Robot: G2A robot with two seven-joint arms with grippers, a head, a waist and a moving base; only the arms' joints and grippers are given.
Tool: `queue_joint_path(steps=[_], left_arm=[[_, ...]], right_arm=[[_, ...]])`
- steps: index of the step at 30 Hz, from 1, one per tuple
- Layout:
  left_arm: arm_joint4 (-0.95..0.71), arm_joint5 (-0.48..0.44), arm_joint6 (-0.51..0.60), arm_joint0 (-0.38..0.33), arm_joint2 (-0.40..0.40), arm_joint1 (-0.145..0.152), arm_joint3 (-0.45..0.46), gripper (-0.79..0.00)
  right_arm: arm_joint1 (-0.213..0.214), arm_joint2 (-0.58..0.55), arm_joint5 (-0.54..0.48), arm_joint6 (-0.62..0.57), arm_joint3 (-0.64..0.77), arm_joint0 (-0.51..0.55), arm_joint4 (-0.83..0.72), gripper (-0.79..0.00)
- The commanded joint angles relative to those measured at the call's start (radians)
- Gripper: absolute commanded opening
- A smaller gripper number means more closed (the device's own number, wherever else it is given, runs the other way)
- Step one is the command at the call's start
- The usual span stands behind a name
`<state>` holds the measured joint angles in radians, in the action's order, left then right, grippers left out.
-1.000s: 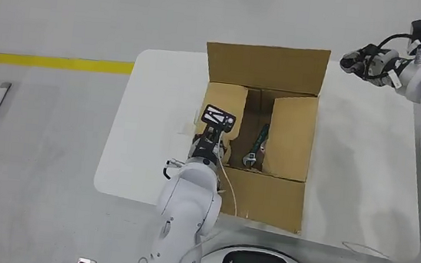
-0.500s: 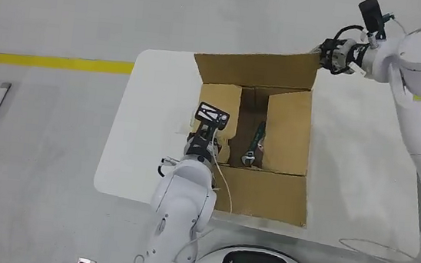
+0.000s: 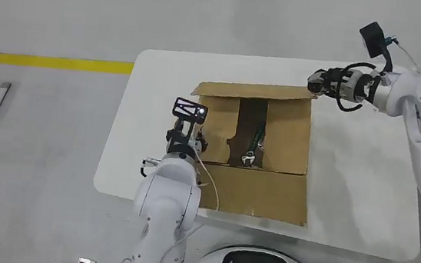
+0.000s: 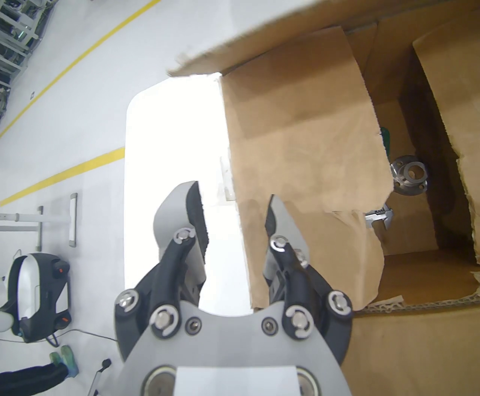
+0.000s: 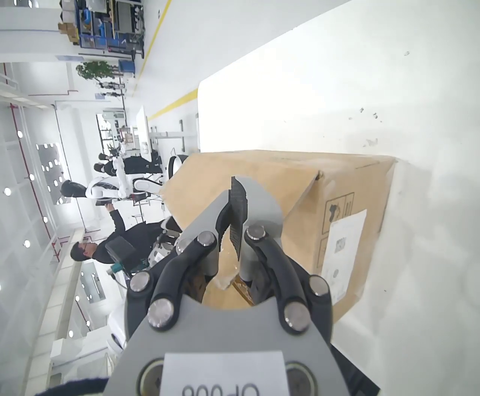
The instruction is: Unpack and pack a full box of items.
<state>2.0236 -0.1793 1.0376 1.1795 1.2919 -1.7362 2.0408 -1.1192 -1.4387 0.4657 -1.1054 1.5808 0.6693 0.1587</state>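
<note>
Since the earlier frames, the far flap (image 3: 253,92) of the cardboard box (image 3: 265,195) has swung inward but still stands steeply, and the right gripper (image 3: 318,81) has moved inward with it. The left gripper (image 4: 232,195) has shifted outward, toward the left edge of the table (image 3: 359,186).

1. Box: stands near the middle of the table. Its near flap lies folded outward toward the near edge.
2. Right gripper: sits at the right end of the far flap's edge. Its fingers (image 5: 258,202) are drawn close together; whether cardboard is pinched between them cannot be told.
3. Left gripper: fingers spread wide, astride the outer edge of the left side flap (image 4: 300,131). One finger is over bare table; the other is above the flap.
4. Contents: a metal flange (image 4: 408,174) and a green-handled tool (image 3: 253,148) lie inside, in the gap between the two side flaps.
</note>
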Motion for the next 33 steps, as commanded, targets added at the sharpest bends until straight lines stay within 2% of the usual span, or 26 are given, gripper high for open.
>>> queue_joint_path(steps=[1, 9, 17, 25, 29, 33], left_arm=[[0.002, 0.004, 0.016, 0.014, 0.017, 0.002, 0.033, 0.0], [0.047, -0.005, 0.023, 0.088, 0.089, 0.016, 0.151, 0.0], [0.054, -0.061, 0.006, 0.161, 0.198, 0.033, 0.172, 0.0], [-0.035, -0.298, -0.026, 0.257, 0.288, 0.056, 0.23, 0.0], [-0.089, -0.475, -0.043, 0.305, 0.305, 0.071, 0.268, 0.0], [-0.162, -0.581, -0.043, 0.348, 0.311, 0.081, 0.289, 0.0]], right_arm=[[0.007, -0.004, -0.014, -0.002, 0.047, 0.037, 0.031, -0.785], [0.026, 0.034, -0.077, 0.001, 0.19, 0.157, 0.153, -0.785], [0.03, 0.081, -0.078, 0.027, 0.218, 0.194, 0.196, -0.785], [0.033, 0.095, -0.065, 0.04, 0.229, 0.189, 0.195, -0.785], [0.036, 0.098, -0.064, 0.041, 0.229, 0.185, 0.195, -0.785], [0.038, 0.1, -0.063, 0.046, 0.233, 0.193, 0.193, -0.785]])
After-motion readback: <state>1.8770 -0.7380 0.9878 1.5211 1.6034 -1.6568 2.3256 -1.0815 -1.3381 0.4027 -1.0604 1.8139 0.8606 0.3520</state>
